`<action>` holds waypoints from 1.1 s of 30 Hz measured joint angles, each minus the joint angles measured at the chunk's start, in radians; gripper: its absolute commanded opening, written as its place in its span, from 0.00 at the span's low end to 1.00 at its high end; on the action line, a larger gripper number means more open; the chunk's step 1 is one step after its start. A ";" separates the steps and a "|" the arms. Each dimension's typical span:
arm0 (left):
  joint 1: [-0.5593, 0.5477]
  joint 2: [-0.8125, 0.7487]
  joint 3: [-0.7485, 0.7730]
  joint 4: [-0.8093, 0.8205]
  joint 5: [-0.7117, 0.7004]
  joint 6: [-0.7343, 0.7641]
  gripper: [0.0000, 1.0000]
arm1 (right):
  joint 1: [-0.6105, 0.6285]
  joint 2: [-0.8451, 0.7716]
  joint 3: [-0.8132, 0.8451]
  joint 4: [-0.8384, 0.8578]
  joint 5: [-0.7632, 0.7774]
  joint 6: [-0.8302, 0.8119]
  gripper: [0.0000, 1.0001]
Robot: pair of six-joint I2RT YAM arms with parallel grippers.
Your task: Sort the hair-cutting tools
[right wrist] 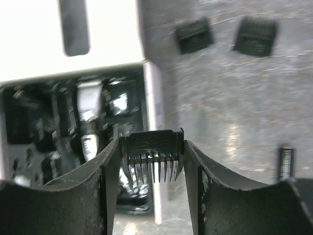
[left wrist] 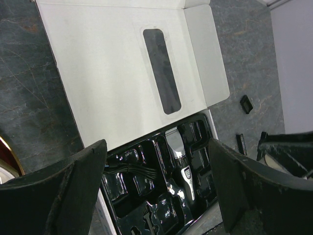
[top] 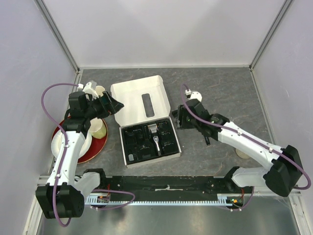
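The silver-and-black clipper (top: 155, 137) lies in the black tray (top: 128, 147) of the open white box (top: 132, 100); it also shows in the left wrist view (left wrist: 182, 164) and the right wrist view (right wrist: 88, 122). My right gripper (right wrist: 152, 157) is shut on a black comb guard (right wrist: 151, 142), teeth down, held above the tray's right edge. Two more comb guards (right wrist: 194, 35) (right wrist: 255, 36) and a slim black stick (right wrist: 285, 164) lie on the table to the right. My left gripper (left wrist: 157, 147) is open and empty, above the box's left side.
A red plate (top: 99, 146) with cream mugs (top: 97, 128) sits at the left under my left arm. A small black piece (left wrist: 246, 104) and a slim stick (left wrist: 241, 143) lie right of the box. A pale round disc (top: 242, 153) lies at the right.
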 measured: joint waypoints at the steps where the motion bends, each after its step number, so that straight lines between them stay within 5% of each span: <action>1: 0.000 0.000 0.000 0.000 0.000 0.000 0.90 | 0.038 -0.007 0.003 -0.001 0.004 0.018 0.39; 8: 0.000 0.000 0.000 0.000 0.000 0.000 0.90 | 0.311 0.003 0.019 0.023 0.084 0.149 0.37; 15: 0.000 0.000 0.000 0.000 -0.002 0.000 0.90 | 0.528 0.185 0.129 0.051 0.217 0.257 0.34; 33: 0.000 0.000 0.000 0.000 -0.006 0.000 0.90 | 0.630 0.470 0.298 0.023 0.339 0.350 0.31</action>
